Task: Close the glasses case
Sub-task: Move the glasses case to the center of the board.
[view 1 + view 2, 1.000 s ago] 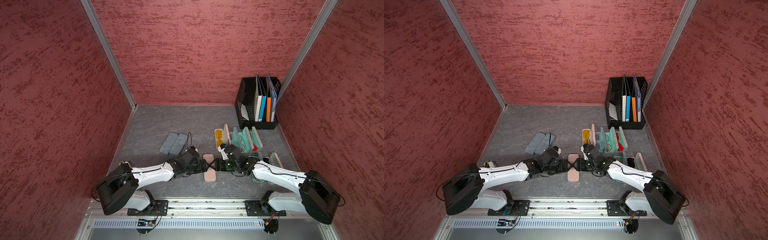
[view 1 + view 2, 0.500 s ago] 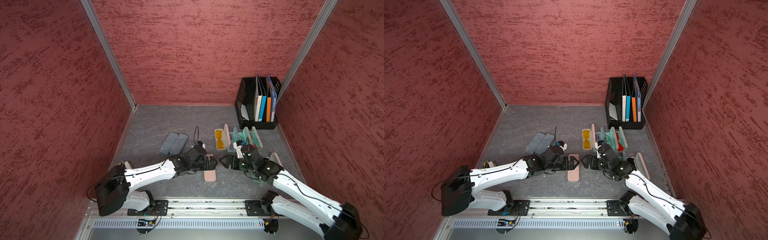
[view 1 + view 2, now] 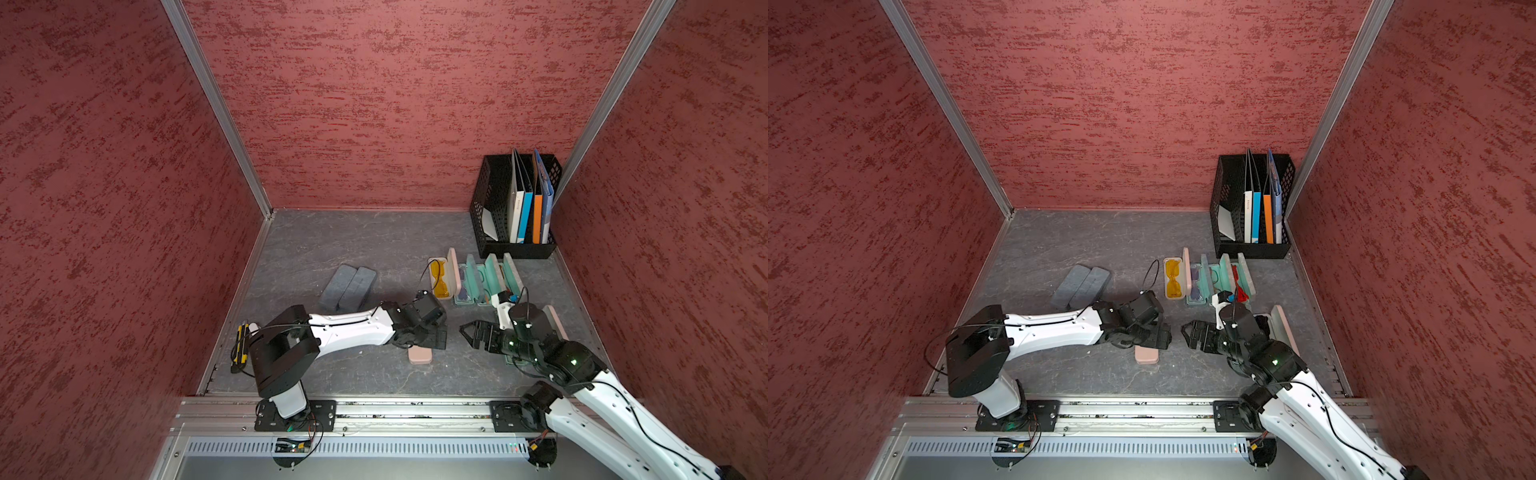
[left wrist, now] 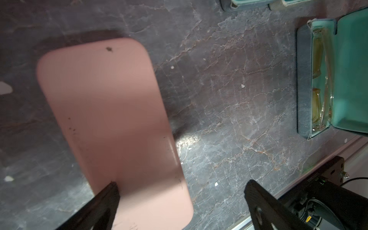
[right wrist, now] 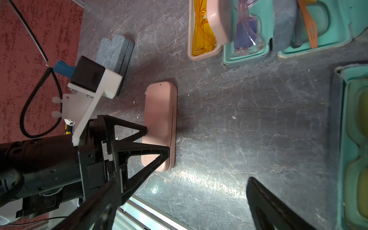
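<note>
Pink glasses case lies shut on the grey counter, near the middle of its front edge in both top views. It is partly under the left tool; the right tool faces it, apart. Left wrist view: the left tool's jaws stand spread, one fingertip over the case lid. Right wrist view: the right tool is spread wide, clear of the case, holding nothing.
</note>
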You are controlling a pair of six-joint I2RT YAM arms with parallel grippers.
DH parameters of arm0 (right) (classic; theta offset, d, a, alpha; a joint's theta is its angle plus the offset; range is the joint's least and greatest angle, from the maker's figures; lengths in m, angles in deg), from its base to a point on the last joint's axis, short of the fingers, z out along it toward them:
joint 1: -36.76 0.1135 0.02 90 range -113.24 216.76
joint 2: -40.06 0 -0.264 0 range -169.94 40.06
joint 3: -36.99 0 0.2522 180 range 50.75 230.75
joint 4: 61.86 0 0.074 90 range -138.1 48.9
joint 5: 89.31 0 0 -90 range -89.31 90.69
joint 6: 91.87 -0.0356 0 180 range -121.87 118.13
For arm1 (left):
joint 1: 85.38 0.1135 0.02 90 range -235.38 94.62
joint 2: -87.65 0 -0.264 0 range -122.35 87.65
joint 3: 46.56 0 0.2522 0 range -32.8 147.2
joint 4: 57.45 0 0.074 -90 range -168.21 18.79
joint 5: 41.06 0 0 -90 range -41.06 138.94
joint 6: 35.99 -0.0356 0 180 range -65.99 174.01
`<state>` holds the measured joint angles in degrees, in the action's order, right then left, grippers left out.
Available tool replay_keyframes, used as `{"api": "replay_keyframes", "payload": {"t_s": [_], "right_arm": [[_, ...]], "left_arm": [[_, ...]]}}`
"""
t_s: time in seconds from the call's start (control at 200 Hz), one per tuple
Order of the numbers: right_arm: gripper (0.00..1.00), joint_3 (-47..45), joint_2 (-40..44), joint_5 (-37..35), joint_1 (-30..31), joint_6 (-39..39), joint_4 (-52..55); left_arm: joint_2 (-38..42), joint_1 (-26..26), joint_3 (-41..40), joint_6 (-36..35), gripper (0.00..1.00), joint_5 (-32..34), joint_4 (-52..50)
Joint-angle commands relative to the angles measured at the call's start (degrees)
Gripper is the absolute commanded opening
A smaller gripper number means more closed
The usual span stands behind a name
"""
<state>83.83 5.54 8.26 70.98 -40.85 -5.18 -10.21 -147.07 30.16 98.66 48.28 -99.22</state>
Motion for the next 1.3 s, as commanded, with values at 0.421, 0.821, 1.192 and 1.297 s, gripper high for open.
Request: {"api": "replay_keyframes", "payload": {"t_s": [0.421,0.821,1.192,1.297], "right_arm": [[0.98,-1.9,0.7,1.5,-0.3,1.1,-0.9],[0.98,-2.6,0.9,2.5,-0.3,1.4,-1.7],[0.98,-3.5,1.3,2.9,-0.4,1.2,-3.1],[0.98,-3.6,0.2,3.2,-0.4,1.3,-4.1]], "left_arm": [[-0.4,-4.5,8.8,-2.8,1.00,9.8,-18.2],[-8.3,-2.3,9.0,-3.3,1.00,5.5,-13.0],[-11.2,4.1,6.5,-7.0,0.76,6.0,-11.6],[-11.5,8.1,5.3,-9.2,0.75,6.0,-11.2]]}}
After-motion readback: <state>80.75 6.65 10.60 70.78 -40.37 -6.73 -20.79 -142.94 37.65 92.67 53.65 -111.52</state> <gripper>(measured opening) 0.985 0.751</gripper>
